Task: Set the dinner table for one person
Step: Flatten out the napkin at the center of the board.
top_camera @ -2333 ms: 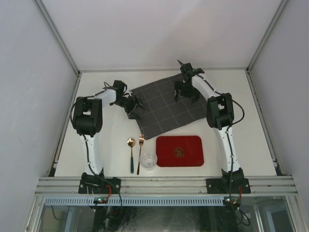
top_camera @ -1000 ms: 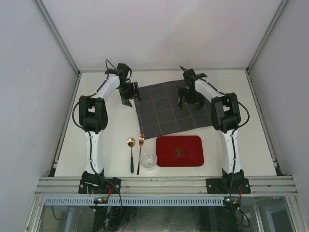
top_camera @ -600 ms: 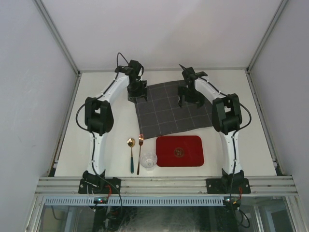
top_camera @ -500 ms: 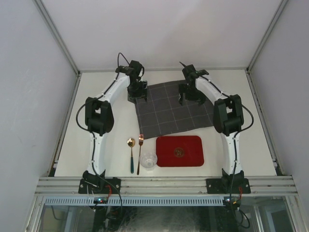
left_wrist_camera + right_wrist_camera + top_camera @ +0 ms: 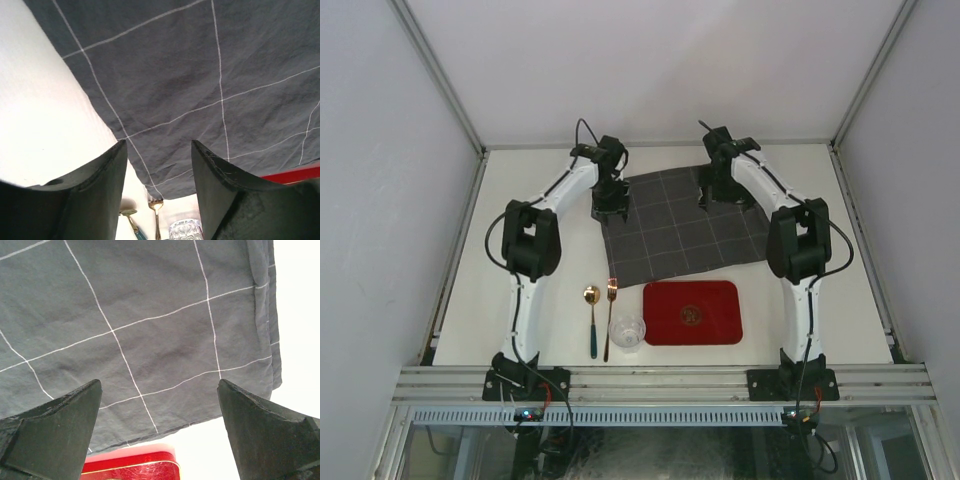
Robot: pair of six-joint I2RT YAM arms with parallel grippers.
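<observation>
Overhead, dinner table long axis left-right, left hand half-spread, right hand wide, above checked cloth.

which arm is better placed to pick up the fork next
Left, probably: the fork lies beside the spoon on the left arm's side, while the right gripper hovers over the far right of the cloth.

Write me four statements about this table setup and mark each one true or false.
1. The red tray lies right of the glass. True.
2. The glass stands on the tray. False: it stands on the table, beside the fork.
3. The left gripper and right gripper both hang over the grey cloth, open. True.
4. The spoon lies on the cloth. False: it lies on the bare table, left of the fork.
</observation>
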